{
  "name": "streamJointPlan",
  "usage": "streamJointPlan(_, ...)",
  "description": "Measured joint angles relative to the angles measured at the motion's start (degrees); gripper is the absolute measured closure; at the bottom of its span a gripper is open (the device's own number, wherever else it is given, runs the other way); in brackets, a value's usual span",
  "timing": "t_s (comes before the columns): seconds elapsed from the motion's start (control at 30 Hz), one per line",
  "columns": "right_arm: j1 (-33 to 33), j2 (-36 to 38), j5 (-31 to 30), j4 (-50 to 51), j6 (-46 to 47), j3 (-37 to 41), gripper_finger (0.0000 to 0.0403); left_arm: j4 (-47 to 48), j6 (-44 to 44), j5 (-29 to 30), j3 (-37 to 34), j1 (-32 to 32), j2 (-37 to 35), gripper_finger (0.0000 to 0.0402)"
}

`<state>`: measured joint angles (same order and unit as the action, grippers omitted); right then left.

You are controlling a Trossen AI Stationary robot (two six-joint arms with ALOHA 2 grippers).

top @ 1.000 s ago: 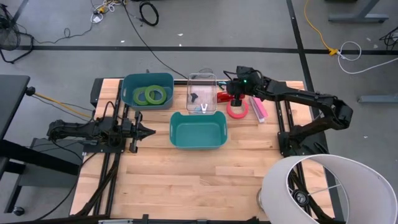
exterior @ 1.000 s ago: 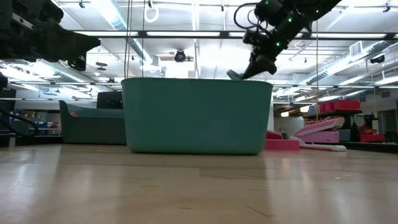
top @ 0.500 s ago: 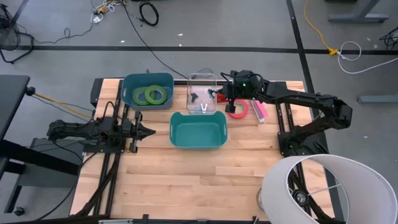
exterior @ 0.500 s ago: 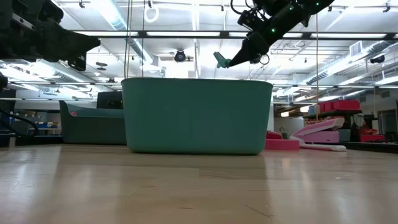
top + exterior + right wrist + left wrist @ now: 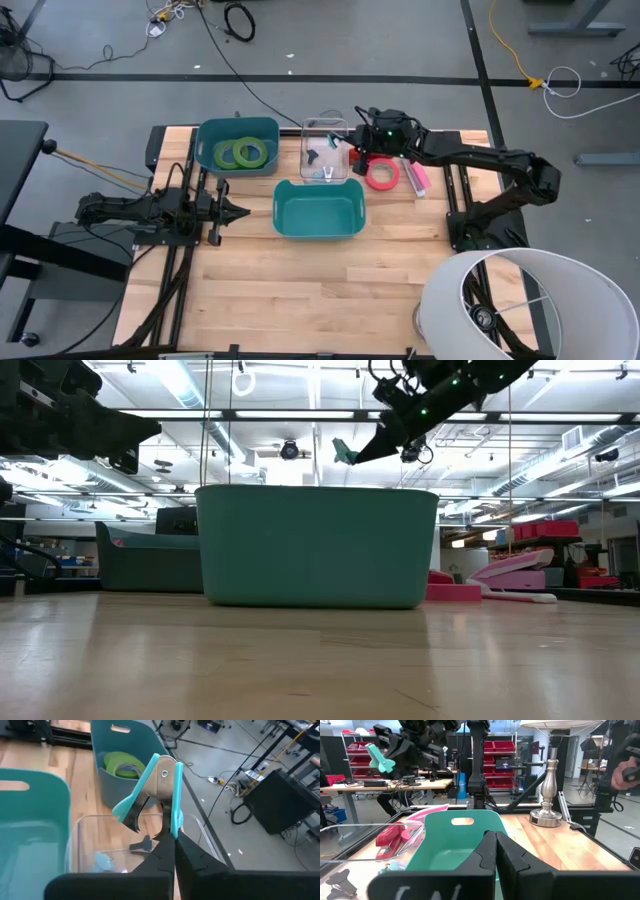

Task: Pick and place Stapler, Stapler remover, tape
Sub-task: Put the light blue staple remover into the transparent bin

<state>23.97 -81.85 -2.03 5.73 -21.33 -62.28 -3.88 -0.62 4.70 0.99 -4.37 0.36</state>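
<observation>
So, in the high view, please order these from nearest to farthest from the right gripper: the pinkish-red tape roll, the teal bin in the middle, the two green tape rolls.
Measured from the right gripper, which holds a teal staple remover over the clear container:
1. Pinkish-red tape roll, lying just to the gripper's right on the table.
2. Teal bin, toward the table's middle.
3. Green tape rolls, in the blue bin on the left.

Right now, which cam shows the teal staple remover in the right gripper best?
Right wrist view: the staple remover is large and clear, pinched in the shut right gripper above the clear bin. Low view shows a small teal shape; left wrist view a distant one; high view barely a speck.
</observation>
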Motion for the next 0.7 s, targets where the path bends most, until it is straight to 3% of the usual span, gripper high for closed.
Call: streamJointPlan(0.7, 1.09, -12.70, -0.03, -5.31, 1.39, 0.00, 0.0399, 0.02, 0.00, -0.01, 0.00, 0.01, 0.00, 0.0399)
